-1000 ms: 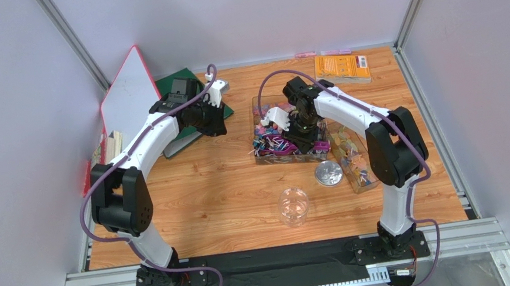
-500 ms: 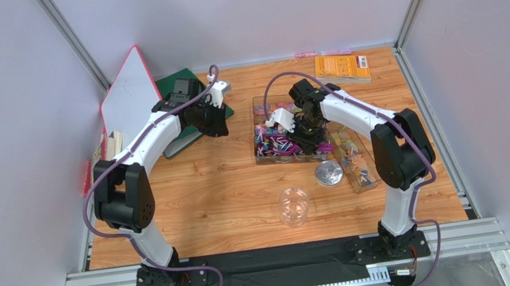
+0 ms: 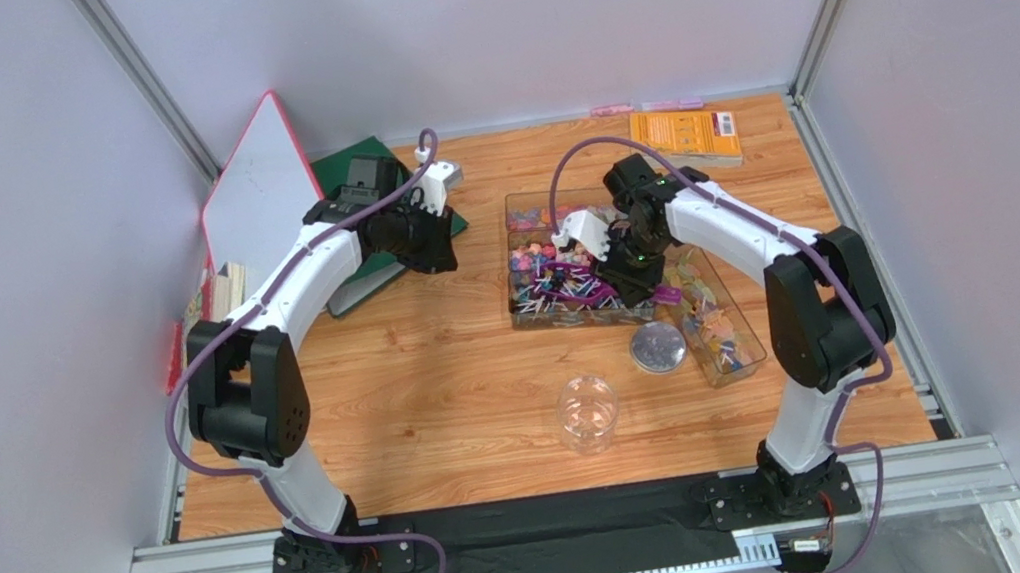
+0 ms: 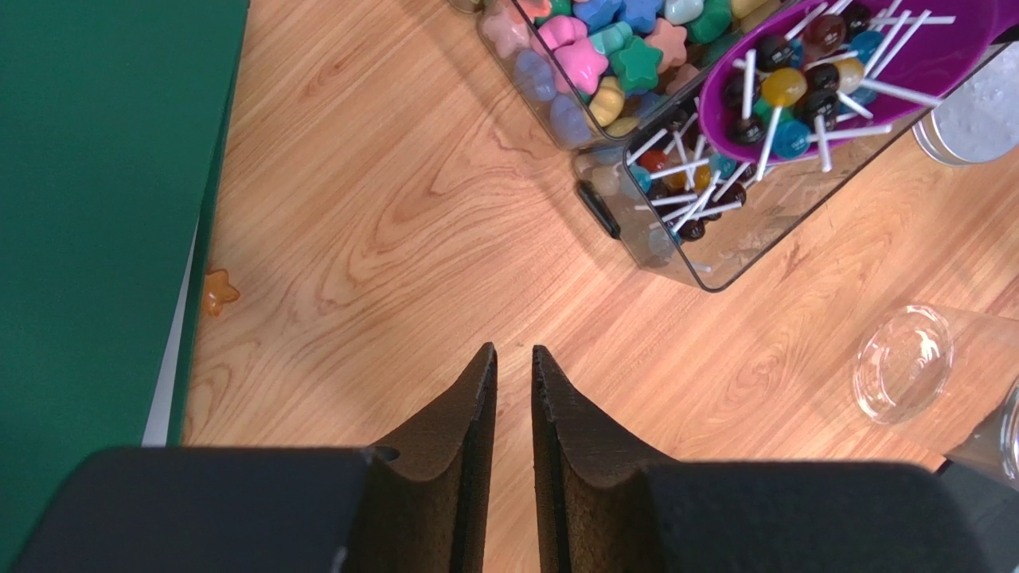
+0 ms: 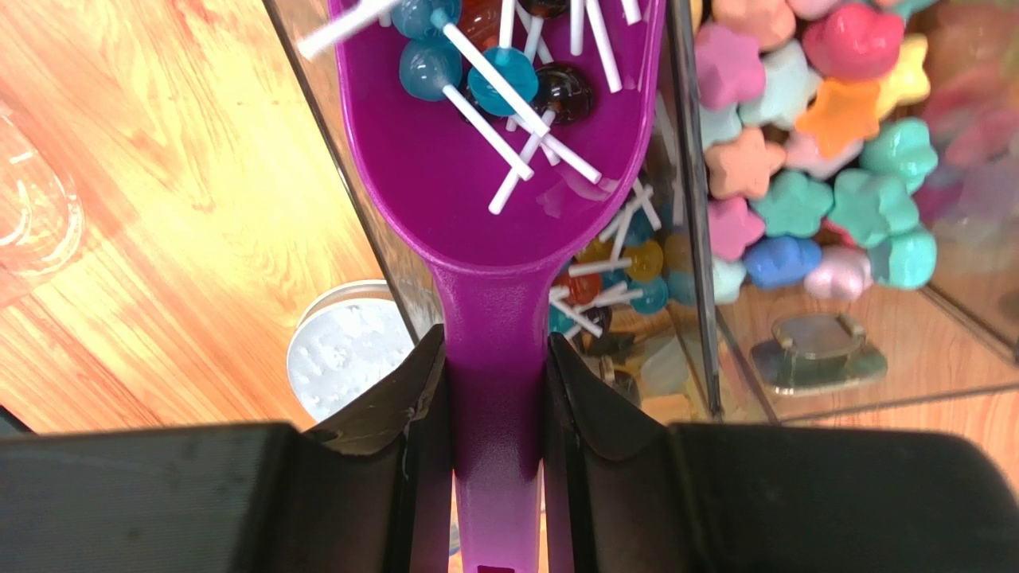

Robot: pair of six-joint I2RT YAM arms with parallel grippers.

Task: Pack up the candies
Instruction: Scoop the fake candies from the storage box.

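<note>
- Wooden table (image 3: 381, 397) between grey walls, from above: right gripper (image 3: 624, 264) over the tray (image 3: 521, 318), left gripper (image 3: 435, 242) well apart just left of the middle. Jar (image 3: 588, 413) open near the front, lid (image 3: 658, 347) lying between jar and tray.
- Judged as the carry step: scoop loaded, jar not yet filled. Lift clear of the tray wall first, then swing toward the jar.
- From the left wrist: left jaws barely parted, a narrow gap, pinching nothing, idle over bare wood beside the green book (image 4: 96, 179).
- Same view: scoop (image 4: 945, 48) above the tray, candies (image 4: 783, 86) heaped in its bowl, more in the tray below, one stray star (image 4: 217, 290) on the wood by the book.
- Carry the bowl level: sticks poking past the rim, prone to sliding off at any tilt.
- From the right wrist: right gripper clamped on the scoop handle, a finger on each side, bowl ahead, lid below to the left.
- Grip firmly and move slowly. Centre the bowl's tip over the jar mouth, then tip gently. Narrow mouth and long sticks, so likely to bridge and spill.
</note>
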